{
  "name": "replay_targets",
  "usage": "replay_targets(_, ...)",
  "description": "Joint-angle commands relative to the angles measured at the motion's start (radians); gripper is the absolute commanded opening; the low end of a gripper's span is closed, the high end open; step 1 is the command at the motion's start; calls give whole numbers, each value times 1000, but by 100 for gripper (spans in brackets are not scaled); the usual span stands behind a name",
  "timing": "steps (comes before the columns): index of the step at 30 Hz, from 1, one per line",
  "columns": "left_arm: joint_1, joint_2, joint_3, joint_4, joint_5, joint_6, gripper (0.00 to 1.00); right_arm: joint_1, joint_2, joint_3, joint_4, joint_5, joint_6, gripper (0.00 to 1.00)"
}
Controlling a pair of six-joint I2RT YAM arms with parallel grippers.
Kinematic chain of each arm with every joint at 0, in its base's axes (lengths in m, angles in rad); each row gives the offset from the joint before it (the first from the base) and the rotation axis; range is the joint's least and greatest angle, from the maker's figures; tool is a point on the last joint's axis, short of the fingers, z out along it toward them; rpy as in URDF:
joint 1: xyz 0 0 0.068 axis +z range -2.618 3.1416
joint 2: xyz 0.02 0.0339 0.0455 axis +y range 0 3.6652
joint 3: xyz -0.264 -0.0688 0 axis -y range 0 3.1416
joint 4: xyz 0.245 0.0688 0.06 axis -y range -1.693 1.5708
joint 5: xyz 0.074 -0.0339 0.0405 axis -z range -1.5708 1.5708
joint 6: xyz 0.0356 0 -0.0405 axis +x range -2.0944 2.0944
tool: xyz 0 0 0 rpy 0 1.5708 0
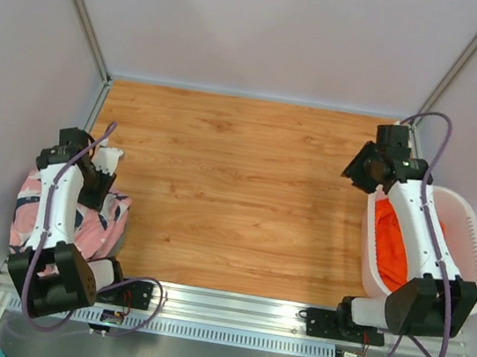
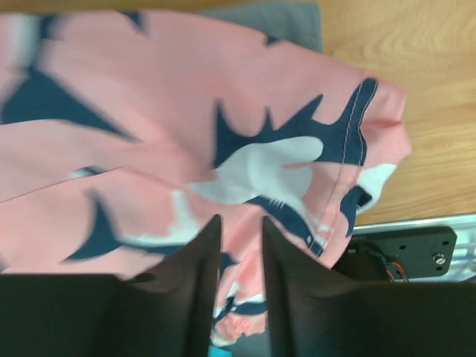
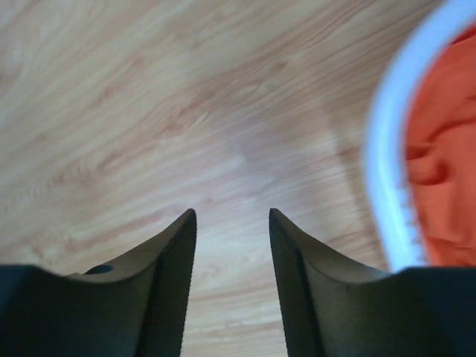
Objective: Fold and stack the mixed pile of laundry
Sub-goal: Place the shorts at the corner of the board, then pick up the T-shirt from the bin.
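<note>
A pink garment with a dark-and-white pattern lies folded at the table's near left corner. It rests on a grey cloth, and a bit of something bright blue shows off the table, beyond the near rail. My left gripper hovers just over the pink garment, its jaws a narrow gap apart with nothing pinched. An orange garment sits in the white basket at the right. My right gripper hangs open over bare wood just left of the basket's rim, empty.
The wooden tabletop is enclosed by pale walls at the back and sides. A metal rail carrying both arm bases runs along the near edge. The left arm's base mount shows beside the pink garment.
</note>
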Motion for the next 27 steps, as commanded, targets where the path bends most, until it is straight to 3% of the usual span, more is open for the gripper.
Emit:
replay_targets(1, -3, -43, 196, -63, -3, -38, 40, -145, -88, 55, -26, 116, -22, 49)
replay_targets(2, -3, -39, 289, -95, 26, -38, 51, -178, -94, 47, -23, 129, -16, 57)
replay_targets(3, -3, -32, 337, -111, 105, -39, 56, -248, -101, 39, -19, 159, -11, 66)
replay_targets(4, -8, -10, 427, -135, 145, -41, 66, -285, -104, 17, -8, 169, -1, 70)
replay_targets(6, -58, 29, 513, -157, 207, -62, 72, -406, -99, -11, 4, 167, 19, 76)
replay_targets(7, -81, 75, 591, -171, 208, -74, 87, -441, -95, -58, 33, 169, 28, 77)
replay_targets(8, -145, 99, 628, -177, 202, -88, 89, -509, -88, -83, 47, 170, 36, 81)
replay_targets(9, -176, 144, 696, -185, 195, -97, 99, -543, -64, -108, 66, 170, 42, 81)
replay_targets(14, -356, 250, 854, -186, 143, -122, 100, -673, 65, -227, 132, 184, 75, 82)
replay_targets(19, -482, 326, 963, -186, 112, -133, 100, -675, 241, -238, 188, 133, 70, 77)
replay_targets(21, -487, 337, 978, -191, 127, -140, 100, -675, 270, -247, 201, 120, 72, 73)
replay_targets(23, -487, 339, 972, -191, 115, -142, 100, -675, 300, -255, 212, 118, 70, 59)
replay_targets(24, -487, 333, 968, -188, 107, -141, 100, -676, 301, -269, 224, 118, 68, 50)
replay_targets(25, -487, 327, 962, -185, 94, -136, 100, -675, 295, -280, 231, 121, 67, 32)
replay_targets(27, -487, 311, 945, -182, 83, -133, 100, -676, 252, -306, 261, 129, 58, 13)
